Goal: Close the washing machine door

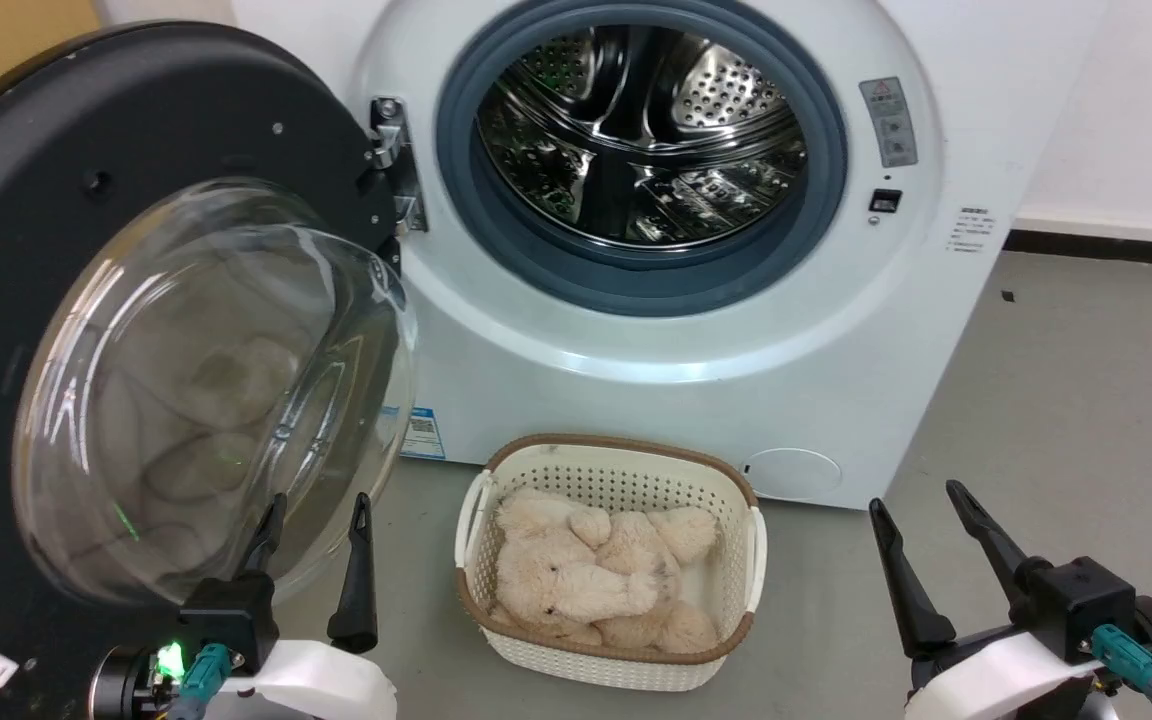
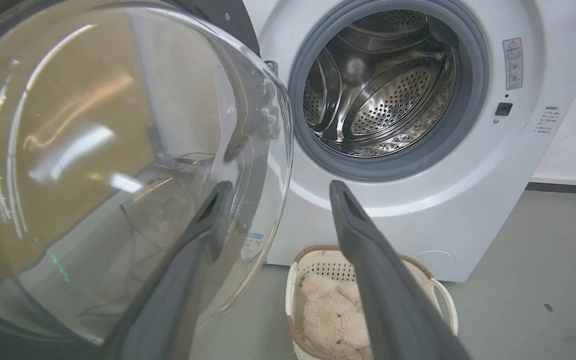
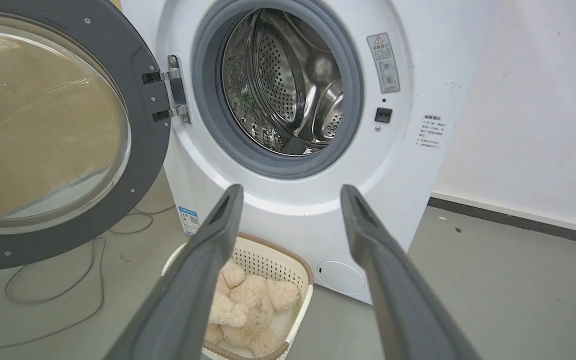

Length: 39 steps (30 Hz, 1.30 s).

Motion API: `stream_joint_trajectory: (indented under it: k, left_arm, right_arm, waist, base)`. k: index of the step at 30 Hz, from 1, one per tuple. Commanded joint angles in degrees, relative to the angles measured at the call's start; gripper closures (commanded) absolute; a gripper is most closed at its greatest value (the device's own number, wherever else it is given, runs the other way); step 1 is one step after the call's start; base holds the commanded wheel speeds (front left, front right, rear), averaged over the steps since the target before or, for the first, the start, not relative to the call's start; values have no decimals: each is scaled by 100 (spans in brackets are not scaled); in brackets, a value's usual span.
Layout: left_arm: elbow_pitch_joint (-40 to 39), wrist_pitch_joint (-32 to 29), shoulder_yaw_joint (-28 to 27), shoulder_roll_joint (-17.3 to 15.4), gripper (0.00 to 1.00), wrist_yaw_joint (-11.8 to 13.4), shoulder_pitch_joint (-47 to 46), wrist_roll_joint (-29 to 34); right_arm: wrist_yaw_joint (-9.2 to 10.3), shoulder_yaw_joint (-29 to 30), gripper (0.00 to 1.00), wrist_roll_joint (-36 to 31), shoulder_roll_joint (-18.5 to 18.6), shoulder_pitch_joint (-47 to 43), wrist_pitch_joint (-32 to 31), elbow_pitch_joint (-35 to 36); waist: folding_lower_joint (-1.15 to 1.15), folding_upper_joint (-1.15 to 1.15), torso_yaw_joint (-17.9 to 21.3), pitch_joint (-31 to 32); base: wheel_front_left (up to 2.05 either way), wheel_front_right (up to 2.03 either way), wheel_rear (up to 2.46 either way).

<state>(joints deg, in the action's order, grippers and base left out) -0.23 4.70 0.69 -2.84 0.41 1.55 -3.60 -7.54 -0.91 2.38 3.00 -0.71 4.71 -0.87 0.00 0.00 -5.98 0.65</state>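
The left gripper (image 1: pixel 321 500) sits lowest and closest in the head view, its two dark fingers spread apart with nothing between them; the right gripper (image 1: pixel 915 495) is well off to its right, fingers likewise apart and empty, over bare grey floor (image 1: pixel 1056 400).

Directly ahead of the left gripper stands the washing machine door (image 1: pixel 136 110), swung wide open on its metal hinge (image 1: pixel 391 150); its inner face is turned toward the fingers, and the glass bowl (image 1: pixel 216 380) bulges out just beyond the left finger; whether that finger touches the glass I cannot tell. Ahead and to the right of this gripper is the washing machine (image 1: pixel 656 400), its steel drum (image 1: pixel 636 130) open and apparently empty inside the grey gasket (image 1: pixel 456 150); between the two grippers, low on the floor, is a cream basket (image 1: pixel 616 445) of plush toys (image 1: pixel 586 580).

The door looks stiff and fairly heavy, turning only about the hinge; the glass is smooth, curved and probably slippery, a poor place to press. The wide black rim seems the better purchase, taken on the side farthest from the hinge, to the left of the left gripper, where leverage is greatest; the push would have to come from behind that edge, and the latch likely wants a firm final press.
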Motion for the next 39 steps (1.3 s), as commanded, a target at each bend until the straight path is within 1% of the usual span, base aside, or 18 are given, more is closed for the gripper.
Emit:
stream_joint_trajectory:
  k: [1, 19, 26, 32, 39]
  left_arm:
    - [-31, 67, -5, -1, 0, 25, 63, -38]
    - [-73, 282, -14, -2, 0, 11, 154, -124]
    - [-136, 354, -84, -2, 0, 34, 194, -181]
    - [-209, 426, -121, -2, 0, 89, 223, -259]
    - [-346, 521, -162, -2, 0, 216, 300, -368]
  right_arm:
    - [2, -15, 0, 78, -5, -35, 66, -19]
    - [3, -102, 0, 229, -6, -78, 282, -100]
    - [3, -196, 0, 260, -7, -6, 353, -147]
    - [3, -300, 0, 279, -8, 100, 425, -221]
    - [4, -462, 0, 302, -8, 250, 521, -334]
  waist:
    - [0, 0, -74, 18]
    - [0, 0, -791, 89]
    - [0, 0, -972, 50]
    - [0, 0, -1142, 12]
    - [0, 0, -1361, -24]
  base:
    - [0, 0, 0]
    - [0, 0, 0]
    - [0, 0, 0]
    - [0, 0, 0]
    - [0, 0, 0]
